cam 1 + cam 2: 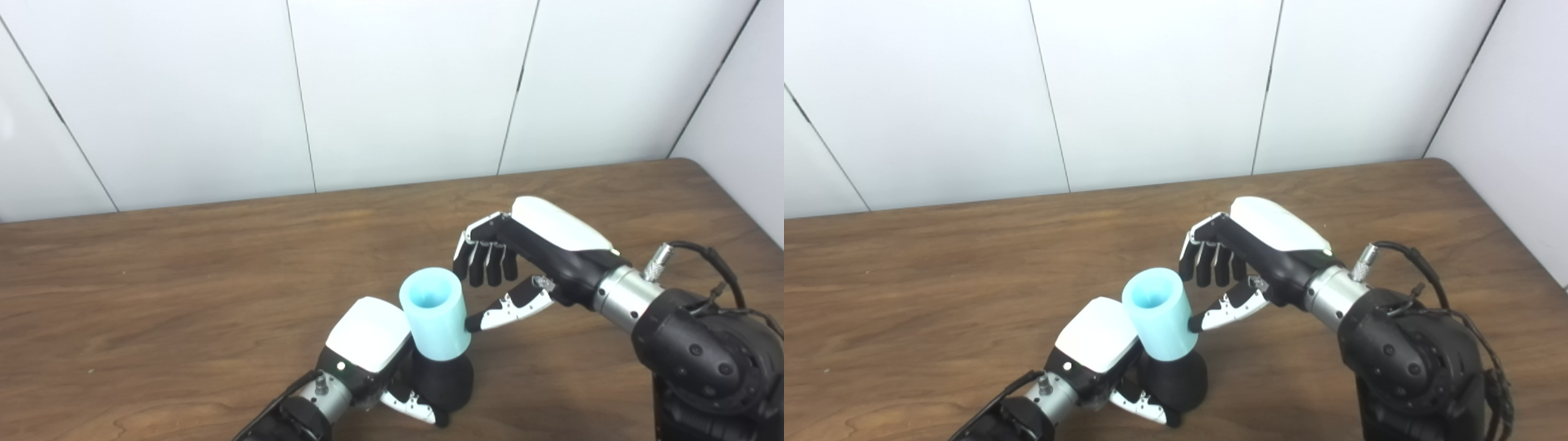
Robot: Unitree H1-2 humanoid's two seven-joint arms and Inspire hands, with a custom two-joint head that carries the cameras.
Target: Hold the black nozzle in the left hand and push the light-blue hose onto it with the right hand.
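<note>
The light-blue hose (433,315) is a short open tube standing tilted on top of the black nozzle (446,383), near the table's front edge. My left hand (375,361) is shut on the nozzle, with its thumb curled under the nozzle's base. Just right of the hose, my right hand (520,263) is curled. Its fingers hang apart from the tube's upper rim, while its thumb tip touches or nearly touches the hose's right side. In the right eye view the hose (1159,315) and nozzle (1176,381) show the same arrangement.
The brown wooden table (184,294) runs back to white wall panels (392,92). Its right edge and rounded far corner lie near the right arm (704,355), which carries a black cable loop.
</note>
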